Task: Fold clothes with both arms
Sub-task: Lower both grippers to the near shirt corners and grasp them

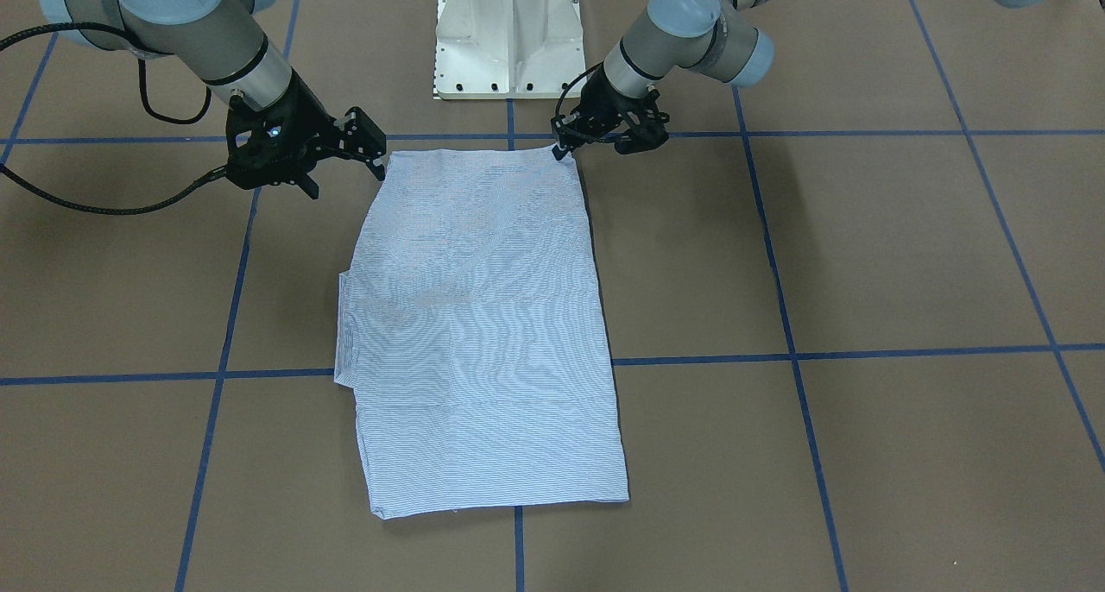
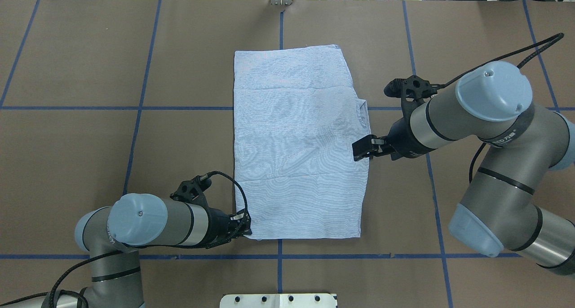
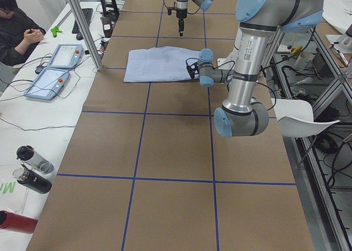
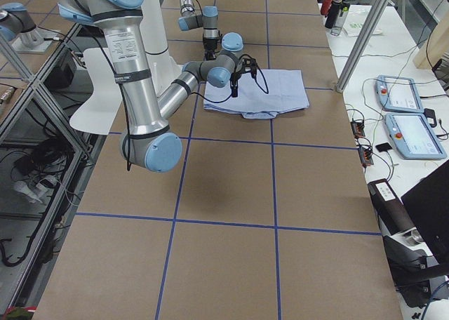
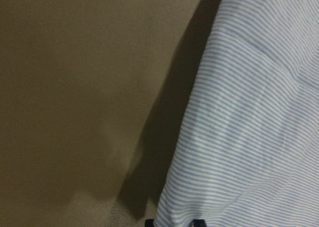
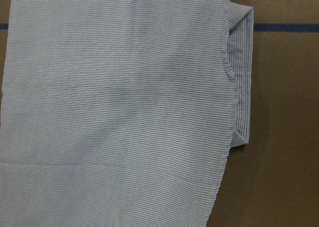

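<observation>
Cloth, thin and soft by the look: striped shirt (image 1: 483, 316), folded to a long panel, flat on the bench (image 1: 863, 255), straight out from the white pedestal base (image 1: 509, 40).

From across the bench: left gripper (image 1: 565, 148) down at a panel corner nearest the base. Right gripper (image 1: 345, 173) just off the other base-side corner, fingers spread, holding nothing.

From overhead: same panel, short edge close to the base. Folded flap (image 2: 361, 115) poking out of the long edge on the right gripper's side, farther from the base. Right gripper raised beside that edge; exact spot along it hard to fix, since the two views disagree.

From the bench ends: both grippers small, at the base end of the panel. No judging fingers from there.

From the left wrist: striped corner running down between two dark fingertips close together at the bottom edge. Still closing on the cloth, not yet clamped.

From the right wrist: cloth and flap below, no fingers in sight, which fits them being spread.

Handling, as a judgement: light, limp, no stiffness to hold a shape. Stacked layers likely to slide or peel if only the top one is pinched. Best taken at both base-side corners, through every layer, and lifted evenly, or the middle sags and the flap drags loose.
</observation>
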`<action>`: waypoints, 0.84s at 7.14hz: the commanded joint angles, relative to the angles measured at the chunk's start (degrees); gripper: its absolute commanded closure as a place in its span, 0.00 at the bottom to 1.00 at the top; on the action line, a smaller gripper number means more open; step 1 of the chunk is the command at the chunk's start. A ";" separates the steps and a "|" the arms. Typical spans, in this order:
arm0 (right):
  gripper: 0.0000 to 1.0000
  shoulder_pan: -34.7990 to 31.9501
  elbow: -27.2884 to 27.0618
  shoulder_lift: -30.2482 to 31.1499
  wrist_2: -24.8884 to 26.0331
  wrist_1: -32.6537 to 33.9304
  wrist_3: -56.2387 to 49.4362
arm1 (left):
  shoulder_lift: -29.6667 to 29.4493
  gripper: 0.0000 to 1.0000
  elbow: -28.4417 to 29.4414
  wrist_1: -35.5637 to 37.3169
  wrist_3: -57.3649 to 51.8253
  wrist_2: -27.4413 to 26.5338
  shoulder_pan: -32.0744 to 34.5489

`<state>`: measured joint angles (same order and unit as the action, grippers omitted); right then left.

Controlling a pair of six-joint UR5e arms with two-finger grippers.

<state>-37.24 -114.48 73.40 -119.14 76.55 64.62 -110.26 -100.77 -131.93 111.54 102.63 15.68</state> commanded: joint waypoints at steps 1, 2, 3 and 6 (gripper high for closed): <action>0.00 2.77 -0.04 -0.36 1.70 0.00 8.19 | 0.04 1.00 -1.70 0.44 0.00 0.03 0.15; 0.00 5.66 -0.04 -0.54 4.24 0.00 14.68 | 0.04 1.00 -2.76 0.70 0.00 0.12 0.15; 0.00 8.04 -0.04 -1.50 6.53 0.70 20.14 | -0.04 1.00 -2.68 0.79 0.00 0.12 0.15; 0.00 16.13 0.05 -1.68 11.20 4.19 35.45 | -0.13 1.00 -2.68 0.79 0.00 0.29 0.15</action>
<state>-24.05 -114.44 71.85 -109.75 78.37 94.81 -110.32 -103.42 -131.14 111.53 102.82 15.82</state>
